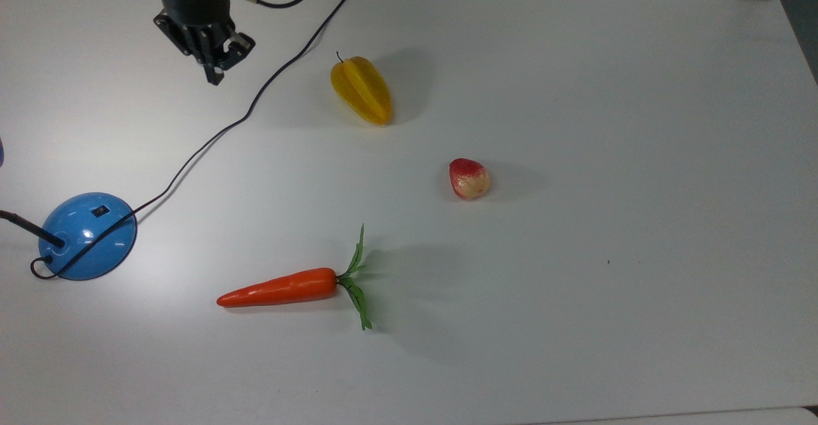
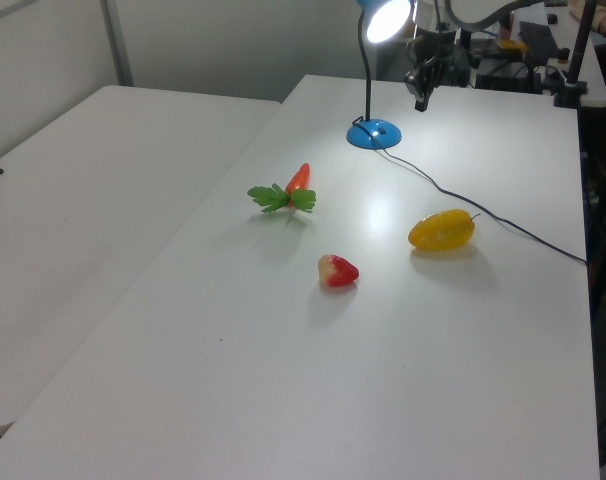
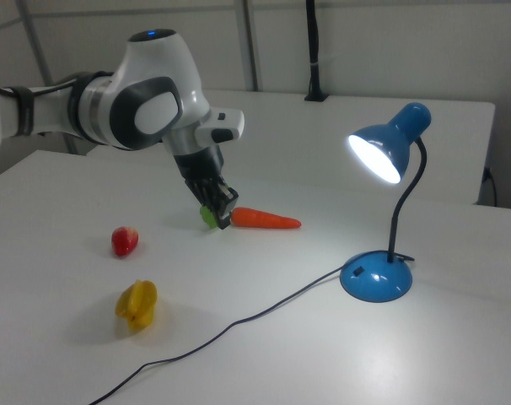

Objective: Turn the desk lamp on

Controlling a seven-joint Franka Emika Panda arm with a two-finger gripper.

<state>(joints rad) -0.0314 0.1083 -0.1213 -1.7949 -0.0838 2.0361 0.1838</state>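
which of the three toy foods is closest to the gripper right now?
The yellow starfruit, in the top view just right of the gripper. The carrot and the red-and-cream fruit lie much farther off.

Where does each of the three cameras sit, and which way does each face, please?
Top view: high above the white table, looking steeply down; the claw and wrist enter at the top view's upper left.
Left view: off one end of the table, looking along it toward the lit desk lamp at the far end; the claw hangs beside it.
Right view: low, from the arm's side of the table, looking across it, lamp near; the arm's white links and claw show.
All three share the lamp, carrot, yellow fruit and red fruit.
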